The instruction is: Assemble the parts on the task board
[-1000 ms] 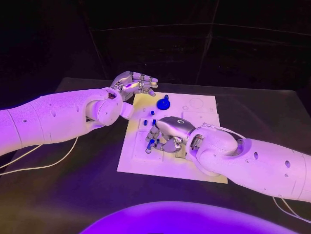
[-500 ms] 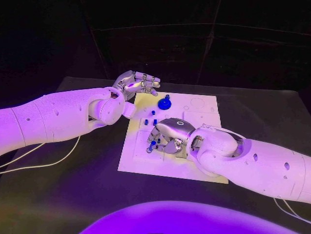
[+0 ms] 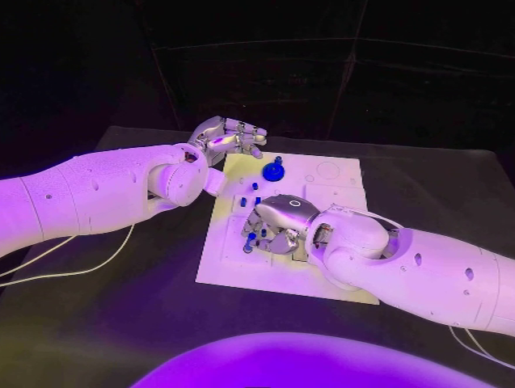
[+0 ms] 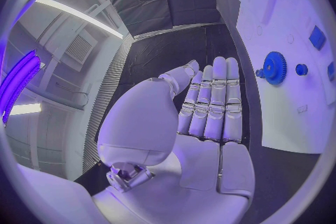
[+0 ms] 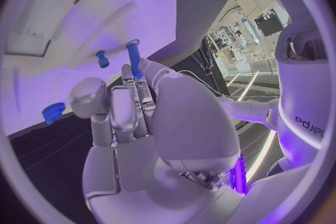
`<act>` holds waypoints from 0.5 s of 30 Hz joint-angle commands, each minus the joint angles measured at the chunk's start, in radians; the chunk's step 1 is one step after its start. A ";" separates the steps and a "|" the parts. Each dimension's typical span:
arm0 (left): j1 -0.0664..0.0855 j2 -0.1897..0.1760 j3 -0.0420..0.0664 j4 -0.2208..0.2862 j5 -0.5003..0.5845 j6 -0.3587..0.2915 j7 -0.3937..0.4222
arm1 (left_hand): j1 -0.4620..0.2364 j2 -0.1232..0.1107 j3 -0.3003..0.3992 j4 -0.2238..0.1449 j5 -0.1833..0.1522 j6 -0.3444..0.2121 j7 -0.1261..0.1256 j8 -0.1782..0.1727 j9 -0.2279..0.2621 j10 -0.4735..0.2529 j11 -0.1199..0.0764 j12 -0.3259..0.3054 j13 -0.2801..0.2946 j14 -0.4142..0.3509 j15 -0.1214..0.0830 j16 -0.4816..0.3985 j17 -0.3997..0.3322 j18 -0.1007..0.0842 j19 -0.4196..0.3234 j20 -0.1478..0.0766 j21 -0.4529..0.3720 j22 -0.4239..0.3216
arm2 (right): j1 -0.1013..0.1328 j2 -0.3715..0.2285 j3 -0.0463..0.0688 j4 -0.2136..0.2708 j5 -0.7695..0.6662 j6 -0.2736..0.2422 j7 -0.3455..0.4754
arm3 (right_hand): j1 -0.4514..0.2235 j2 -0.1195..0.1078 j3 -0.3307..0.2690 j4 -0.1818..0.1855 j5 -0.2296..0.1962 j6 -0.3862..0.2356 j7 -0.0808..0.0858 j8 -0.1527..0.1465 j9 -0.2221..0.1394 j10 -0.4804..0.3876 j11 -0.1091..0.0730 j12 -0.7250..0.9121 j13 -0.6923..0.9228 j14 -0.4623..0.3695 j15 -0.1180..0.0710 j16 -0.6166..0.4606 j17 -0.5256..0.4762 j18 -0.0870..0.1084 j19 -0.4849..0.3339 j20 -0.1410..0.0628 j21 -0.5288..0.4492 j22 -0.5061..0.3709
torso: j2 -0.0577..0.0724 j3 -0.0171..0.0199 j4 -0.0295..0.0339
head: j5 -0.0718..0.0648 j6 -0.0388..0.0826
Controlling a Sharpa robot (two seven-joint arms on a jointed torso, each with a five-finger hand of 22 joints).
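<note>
One slim blue peg (image 5: pixel 133 57) is pinched by the right hand (image 3: pixel 276 225) over the flat white task board (image 3: pixel 333 190) — the left hand (image 3: pixel 225 137) hovers flat-fingered, empty, beside a toothed blue gear (image 3: pixel 273 171).

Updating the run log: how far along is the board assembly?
Early to midway, I'd judge. Done: a blue gear sits on the task board, small blue pegs beside it. In hand: the right hand holds a blue pin over the board. The left hand hovers flat at the far edge, holding nothing. Left: seating that pin; other parts uncertain.
</note>
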 commanded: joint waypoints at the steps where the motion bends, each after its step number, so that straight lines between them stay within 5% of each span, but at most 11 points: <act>1: 0.002 0.001 0.001 0.002 -0.002 0.009 0.004 | -0.009 0.000 -0.007 0.000 -0.002 -0.009 0.002 0.000 -0.002 -0.006 -0.003 0.006 -0.002 0.004 0.006 -0.004 -0.001 0.010 0.000 0.007 -0.005 -0.002 | -0.002 0.003 -0.002 -0.002 -0.012 0.024 0.001 | -0.007 0.001 0.007 0.001 0.007 0.000 0.005 -0.002 0.000 0.002 0.002 -0.002 0.001 0.027 -0.002 0.003 -0.001 -0.017 0.000 -0.002 0.002 0.000 | 0.000 -0.0002 0.0006 | -0.002 -0.001; 15: 0.002 0.000 0.001 0.002 -0.002 0.009 0.004 | -0.009 0.000 -0.007 0.000 -0.002 -0.009 0.002 0.000 -0.002 -0.006 -0.003 0.006 -0.002 0.004 0.006 -0.004 -0.001 0.010 0.000 0.007 -0.005 -0.002 | -0.005 0.009 -0.002 -0.005 -0.026 0.049 -0.012 | -0.012 -0.001 0.009 0.000 0.008 0.000 0.005 -0.003 0.001 0.001 0.003 -0.004 0.001 0.026 -0.002 0.002 -0.002 -0.017 -0.001 -0.001 0.002 -0.001 | 0.000 -0.0002 -0.0002 | 0.000 -0.002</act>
